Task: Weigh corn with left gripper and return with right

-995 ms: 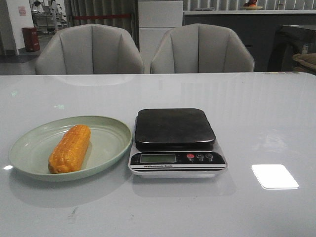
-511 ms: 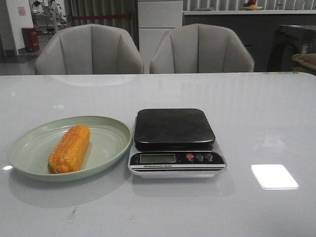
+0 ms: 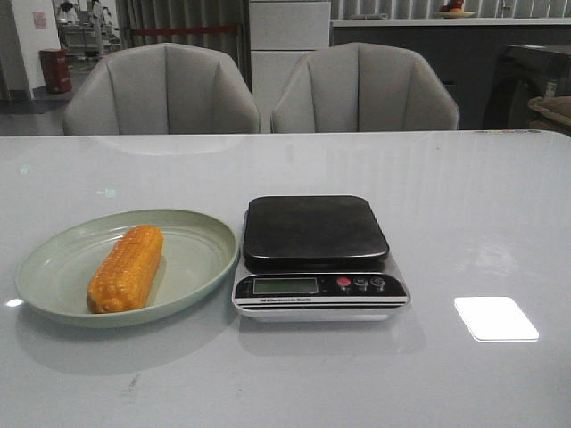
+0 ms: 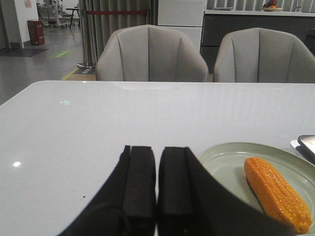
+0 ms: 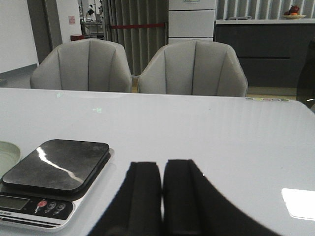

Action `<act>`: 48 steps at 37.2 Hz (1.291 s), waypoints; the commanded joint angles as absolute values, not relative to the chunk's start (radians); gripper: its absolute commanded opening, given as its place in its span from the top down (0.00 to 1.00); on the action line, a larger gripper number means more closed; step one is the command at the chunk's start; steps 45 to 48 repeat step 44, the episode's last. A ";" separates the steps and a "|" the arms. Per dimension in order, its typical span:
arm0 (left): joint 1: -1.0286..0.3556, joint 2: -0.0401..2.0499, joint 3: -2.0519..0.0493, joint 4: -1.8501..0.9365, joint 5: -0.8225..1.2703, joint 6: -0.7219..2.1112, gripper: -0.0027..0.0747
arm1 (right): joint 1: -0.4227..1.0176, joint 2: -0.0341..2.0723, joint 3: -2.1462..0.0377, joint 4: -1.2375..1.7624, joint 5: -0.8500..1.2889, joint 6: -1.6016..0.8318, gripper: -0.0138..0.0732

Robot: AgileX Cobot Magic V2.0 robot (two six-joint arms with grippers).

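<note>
While both jaw pairs sit closed and empty, the stubby orange-yellow corn (image 4: 277,193) lies beside the left gripper (image 4: 156,184) in a pale green plate (image 4: 221,160), ready for pickup. Digital scale with black platform (image 5: 56,164): bare, beside the right gripper (image 5: 161,189).

Scale (image 3: 319,259) has thin strip of small print under its screen (image 3: 285,285), partly readable as "Electronic Scale". Screen itself shows no number that can be read. Three round buttons (image 3: 360,283) beside screen, one red, two dark, marks on them too tiny to tell. Far back, paper sign on wall (image 3: 40,19) with pink shape, words too blurry. No other brand or label can be read anywhere.
</note>
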State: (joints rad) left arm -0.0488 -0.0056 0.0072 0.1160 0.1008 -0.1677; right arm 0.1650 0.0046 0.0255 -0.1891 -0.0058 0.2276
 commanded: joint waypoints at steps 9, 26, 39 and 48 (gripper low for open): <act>-0.057 -0.025 0.038 0.106 0.018 -0.168 0.82 | 0.158 -0.004 0.036 -0.128 -0.099 0.130 0.63; -0.057 -0.025 0.038 0.106 0.018 -0.168 0.82 | 0.147 -0.004 0.036 -0.085 -0.098 0.138 0.63; -0.057 -0.025 0.038 0.106 0.018 -0.168 0.82 | 0.147 -0.004 0.036 -0.085 -0.098 0.138 0.63; -0.057 -0.025 0.038 0.106 0.018 -0.168 0.82 | 0.147 -0.004 0.036 -0.085 -0.098 0.138 0.63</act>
